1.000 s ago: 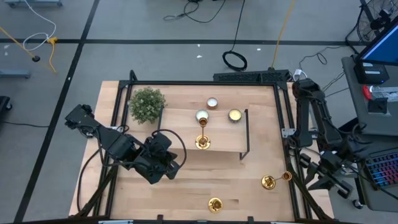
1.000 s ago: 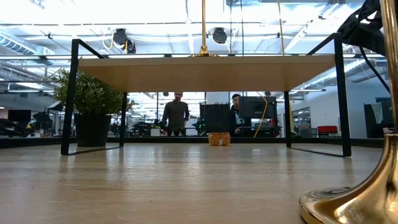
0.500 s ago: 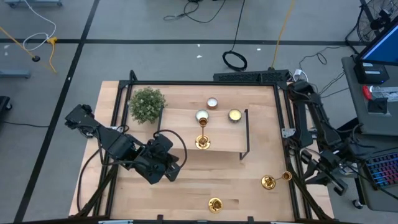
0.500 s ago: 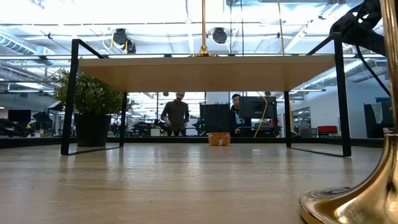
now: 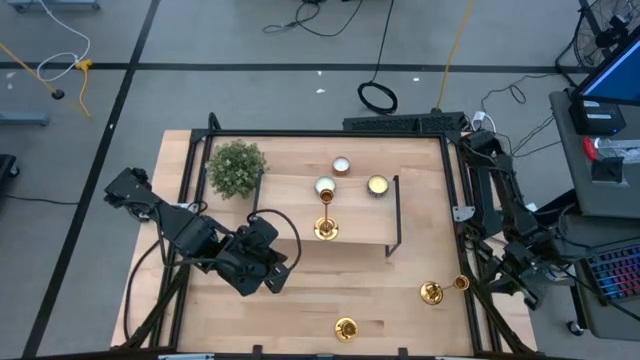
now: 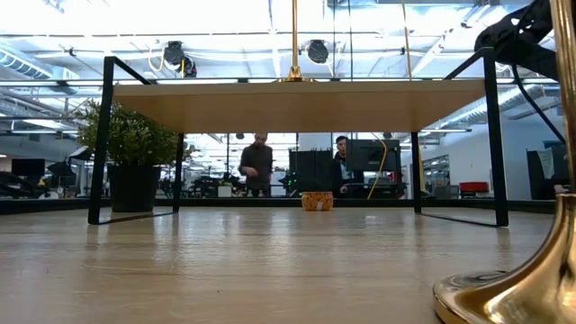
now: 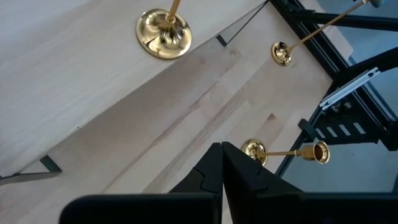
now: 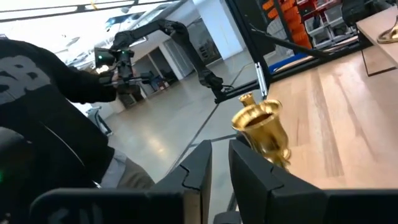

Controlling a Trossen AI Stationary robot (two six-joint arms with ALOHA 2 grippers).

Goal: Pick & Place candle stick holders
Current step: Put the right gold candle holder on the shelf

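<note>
— The three candle holders are shiny brass, each with a round flared base, a thin stem and a small cup. The shelf candle holder (image 5: 326, 228) stands upright on the small raised shelf (image 5: 365, 225) in the middle of the counter (image 5: 300, 310). The right candle holder (image 5: 445, 289) stands upright close to the right edge. The front candle holder (image 5: 345, 327) stands by the front edge.

— And the tools?

— The left tool (image 7: 222, 148) hangs over the counter left of the shelf, its fingers pressed together on nothing. The right tool (image 8: 221, 149) sits off the right edge, just beside the right holder's cup. Its fingers (image 8: 200, 158) show a narrow gap with nothing in it.

— What does one view add over another?

— The right wrist view alone shows that cup up close, bright gold. The low view looks level under the shelf. There it catches a tealight (image 6: 316, 201) on the counter, people in the room beyond, and a big brass base at its lower right. Only the high view shows all three tealights together, near the far edge.

— Any containers?

— The dark pot (image 6: 134, 187), seen only in the low view, holds the bushy plant (image 5: 237, 168) near the far left corner.
</note>
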